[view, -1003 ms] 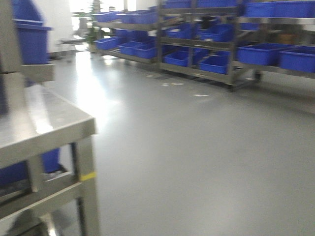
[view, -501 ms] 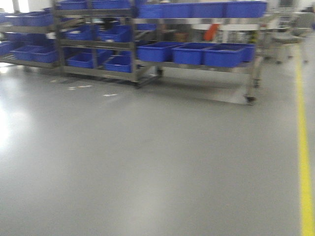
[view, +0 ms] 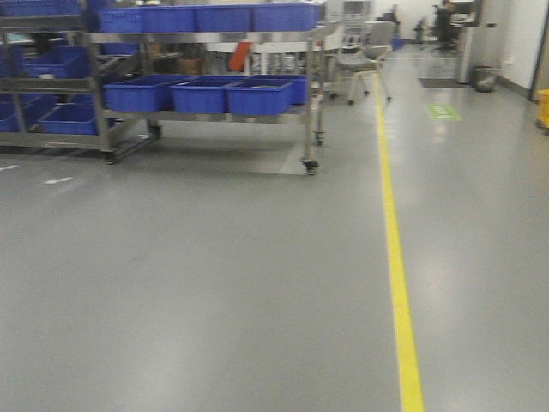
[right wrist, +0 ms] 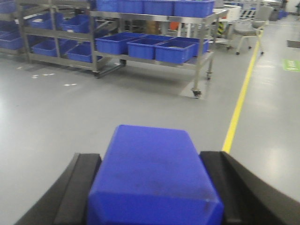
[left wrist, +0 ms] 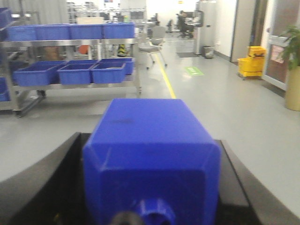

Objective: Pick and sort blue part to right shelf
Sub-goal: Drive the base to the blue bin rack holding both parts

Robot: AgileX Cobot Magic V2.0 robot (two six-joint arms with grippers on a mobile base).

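Observation:
My left gripper [left wrist: 149, 157] is shut on a blue block-shaped part [left wrist: 152, 136], which fills the gap between its black fingers [left wrist: 54, 180]. My right gripper [right wrist: 150, 159] is shut on a second blue part [right wrist: 152, 178] between black fingers [right wrist: 77, 187]. A steel-framed shelf rack [view: 206, 38] on castors holds open blue bins [view: 257, 96]. It stands far ahead at the upper left of the front view. It also shows in the left wrist view [left wrist: 70, 43] and the right wrist view [right wrist: 154, 18]. Neither gripper shows in the front view.
More racks with blue bins [view: 51, 86] stand further left. A yellow floor line [view: 395, 249] runs away along the grey floor. An office chair [view: 364, 56] and a waste bin [view: 485, 77] stand at the back. A yellow mop bucket [left wrist: 251, 61] and a plant [left wrist: 293, 70] are at the right.
The front view has swung to the right. The steel table at the left is gone, the racks have slid left, and the yellow line has come into view.

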